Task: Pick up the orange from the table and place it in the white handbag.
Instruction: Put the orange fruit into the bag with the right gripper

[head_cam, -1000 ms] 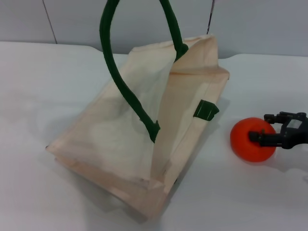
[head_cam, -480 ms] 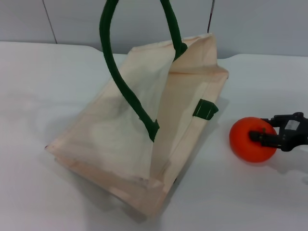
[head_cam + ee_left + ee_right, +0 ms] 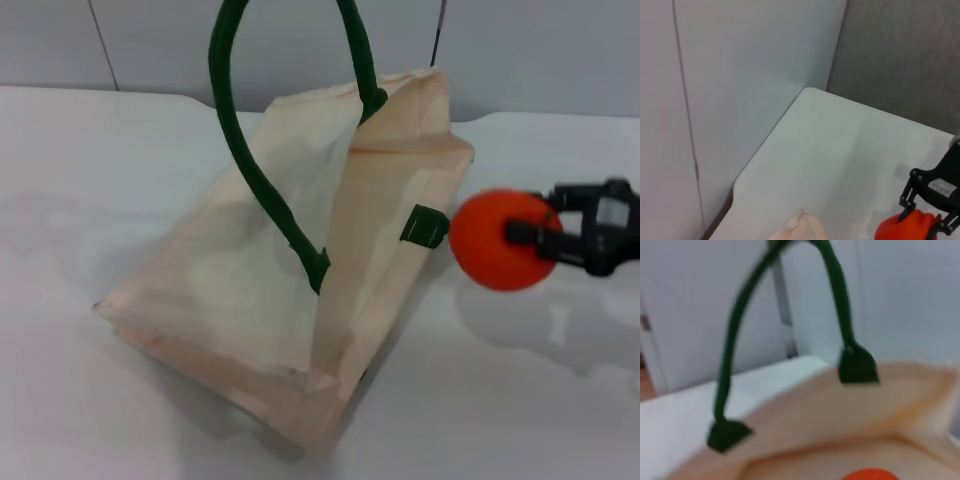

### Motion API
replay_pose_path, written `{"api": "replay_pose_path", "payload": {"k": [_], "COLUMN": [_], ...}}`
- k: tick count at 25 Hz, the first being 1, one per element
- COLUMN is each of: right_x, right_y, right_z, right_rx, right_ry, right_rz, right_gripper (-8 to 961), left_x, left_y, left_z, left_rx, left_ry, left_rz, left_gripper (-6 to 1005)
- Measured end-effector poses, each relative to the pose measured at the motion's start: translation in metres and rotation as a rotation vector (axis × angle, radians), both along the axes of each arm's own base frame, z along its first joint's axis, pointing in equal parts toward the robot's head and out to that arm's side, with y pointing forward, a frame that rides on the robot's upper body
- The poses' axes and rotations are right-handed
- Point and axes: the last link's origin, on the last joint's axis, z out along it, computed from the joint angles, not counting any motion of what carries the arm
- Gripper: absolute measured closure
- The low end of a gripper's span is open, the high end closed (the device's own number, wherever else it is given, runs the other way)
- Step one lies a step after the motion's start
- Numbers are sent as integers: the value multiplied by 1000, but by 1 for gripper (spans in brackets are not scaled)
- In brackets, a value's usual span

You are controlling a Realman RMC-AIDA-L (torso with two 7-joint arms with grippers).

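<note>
The orange (image 3: 490, 245) is held in the air by my right gripper (image 3: 522, 237), which is shut on it from the right side. It hangs just right of the white handbag (image 3: 270, 270), close to the small green tab (image 3: 426, 227), with its shadow on the table (image 3: 520, 400) below. The bag stands tilted with its mouth open toward the right, and its dark green handles (image 3: 235, 130) run up out of the picture. The left wrist view shows the orange (image 3: 900, 227) and the right gripper (image 3: 922, 222). The right wrist view shows the bag (image 3: 840, 415) close by and the orange's top (image 3: 870, 474). My left gripper is out of view.
The white table runs back to a grey wall (image 3: 540, 50). The table's rounded far corner (image 3: 810, 92) shows in the left wrist view.
My right gripper has lifted the orange off the table and carried it left, up to the bag's open side. The bag has hardly moved.
</note>
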Motion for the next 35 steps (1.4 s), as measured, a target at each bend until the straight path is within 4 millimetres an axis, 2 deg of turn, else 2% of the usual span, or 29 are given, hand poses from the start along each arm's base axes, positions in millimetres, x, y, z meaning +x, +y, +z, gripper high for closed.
{"api": "replay_pose_path", "payload": {"k": [2, 8, 14, 19, 27, 35], "right_x": [-14, -53, -80, -88, -116, -123], "right_y": [5, 21, 37, 40, 49, 50], "right_z": [-1, -33, -51, -68, -90, -105], "right_rx": [-10, -67, -92, -124, -152, -179], "right_ry": [10, -45, -95, -152, -195, -257], "right_rz": [43, 126, 165, 177, 212, 223], "right_gripper": [507, 552, 609, 639, 700, 758], "left_x": [4, 18, 25, 27, 26, 32], "left_y": [-1, -2, -3, -3, -3, -2], "left_z": [0, -1, -6, -6, -6, -9], "left_rx": [-8, -27, -58, -57, -57, -66], "left_ry": [1, -2, -2, -5, -10, -11], "left_rz": [-9, -40, -58, -63, -62, -78], "left_gripper": [884, 883, 883, 883, 883, 883]}}
